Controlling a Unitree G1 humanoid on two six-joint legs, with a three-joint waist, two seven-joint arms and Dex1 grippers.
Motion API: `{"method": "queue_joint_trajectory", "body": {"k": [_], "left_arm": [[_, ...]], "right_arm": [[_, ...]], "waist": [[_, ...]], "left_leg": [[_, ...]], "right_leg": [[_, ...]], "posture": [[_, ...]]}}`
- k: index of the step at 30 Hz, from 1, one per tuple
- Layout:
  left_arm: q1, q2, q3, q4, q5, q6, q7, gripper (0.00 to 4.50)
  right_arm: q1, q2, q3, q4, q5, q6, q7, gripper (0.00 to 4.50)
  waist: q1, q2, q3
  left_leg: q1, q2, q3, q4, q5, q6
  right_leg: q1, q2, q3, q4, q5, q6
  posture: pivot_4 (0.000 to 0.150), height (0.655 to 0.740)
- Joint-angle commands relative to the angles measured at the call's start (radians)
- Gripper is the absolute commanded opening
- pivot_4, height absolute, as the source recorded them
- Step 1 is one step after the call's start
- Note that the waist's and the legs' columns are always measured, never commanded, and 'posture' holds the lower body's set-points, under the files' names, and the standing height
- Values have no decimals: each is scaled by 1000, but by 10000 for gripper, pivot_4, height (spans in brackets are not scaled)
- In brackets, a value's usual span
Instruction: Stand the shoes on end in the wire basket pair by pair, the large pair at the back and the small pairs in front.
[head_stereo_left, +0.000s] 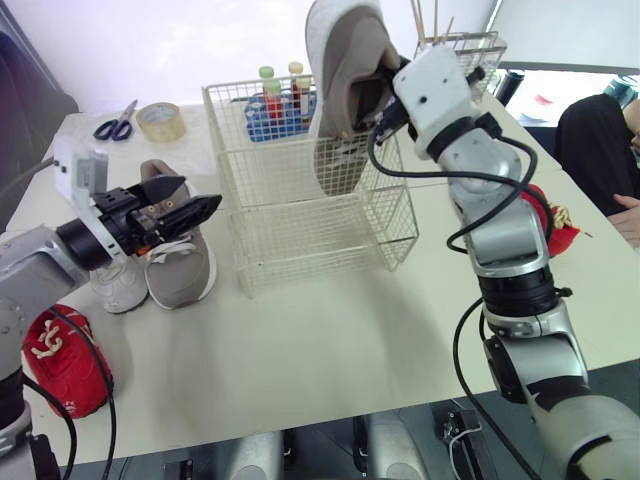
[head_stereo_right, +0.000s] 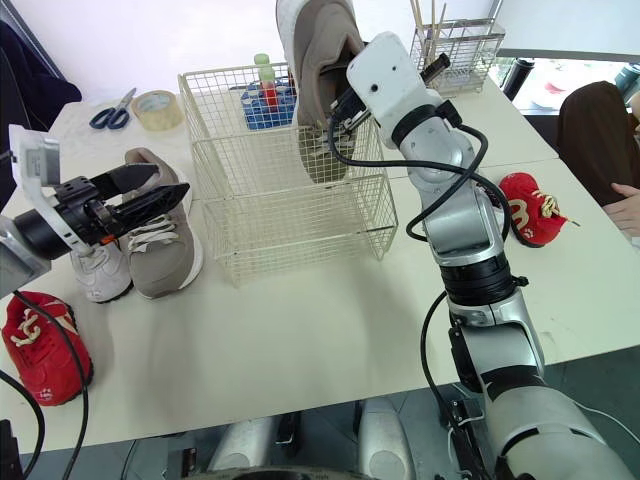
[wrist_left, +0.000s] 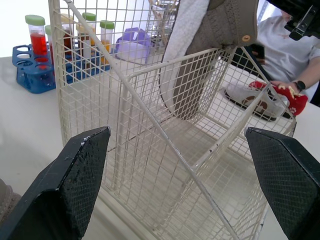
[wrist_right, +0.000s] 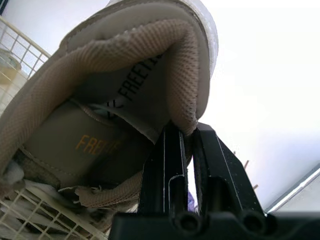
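Right end effector (head_stereo_left: 385, 80): you're pinching the heel collar of a taupe shoe (head_stereo_left: 345, 60). The fingers are nearly closed on the fabric, one inside the collar and one outside.
Held shoe: it's hanging heel-up just to the left of that end effector, with the toe dipping into the back part of the wire basket (head_stereo_left: 320, 240). I can't tell whether the toe is touching the basket floor.
Left end effector (head_stereo_left: 200, 193): it's hovering with the fingers spread wide, gripping nothing, and pointing at the basket's near side wall.
Second taupe shoe (head_stereo_left: 180, 265): it's sitting sole-down on the surface (head_stereo_left: 330, 330), just under and beside the left end effector.
White shoe (head_stereo_left: 118, 285): it's resting against that taupe shoe, on the side away from the basket.
Red shoes: one (head_stereo_left: 60, 360) is lying near the surface edge, well back from the left end effector. The other (head_stereo_right: 530, 210) is lying beyond your right forearm, well apart from both end effectors.
Tube rack (head_stereo_left: 275, 110): it's standing behind the basket, just past the held shoe.
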Motion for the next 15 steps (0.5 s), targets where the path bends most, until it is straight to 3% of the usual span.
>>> {"method": "queue_joint_trajectory", "body": {"k": [1, 3, 6, 9, 15], "left_arm": [[-10, 1, 10, -18, 7, -20, 4, 45000], [-10, 0, 10, -19, 9, -21, 4, 45000], [-9, -2, 11, -18, 10, -22, 4, 45000], [-6, -2, 15, -17, 12, -21, 1, 45000], [-16, 2, 14, 7, 19, -21, -15, 45000]], "right_arm": [[-3, -8, 1, -27, -20, 0, 12, 555], [-3, -7, -4, -28, -21, 1, 13, 555], [-2, -16, -12, -33, -31, -1, 11, 9688], [11, -39, -29, -70, -46, -2, 17, 22541], [82, -95, -89, -219, -39, 15, 37, 22541]], "waist": [[0, 0, 0], [0, 0, 0], [0, 0, 0], [1, 0, 0], [2, 0, 0]], "left_leg": [[0, 0, 0, 0, 0, 0], [0, 0, 0, 0, 0, 0], [0, 0, 0, 0, 0, 0], [0, 0, 0, 0, 0, 0], [0, 0, 0, 0, 0, 0]], "right_leg": [[0, 0, 0, 0, 0, 0], [0, 0, 0, 0, 0, 0], [0, 0, 0, 0, 0, 0], [0, 0, 0, 0, 0, 0], [0, 0, 0, 0, 0, 0]], "posture": [[1500, 7400], [1500, 7400], [1500, 7400], [1500, 7400], [1500, 7400]]}}
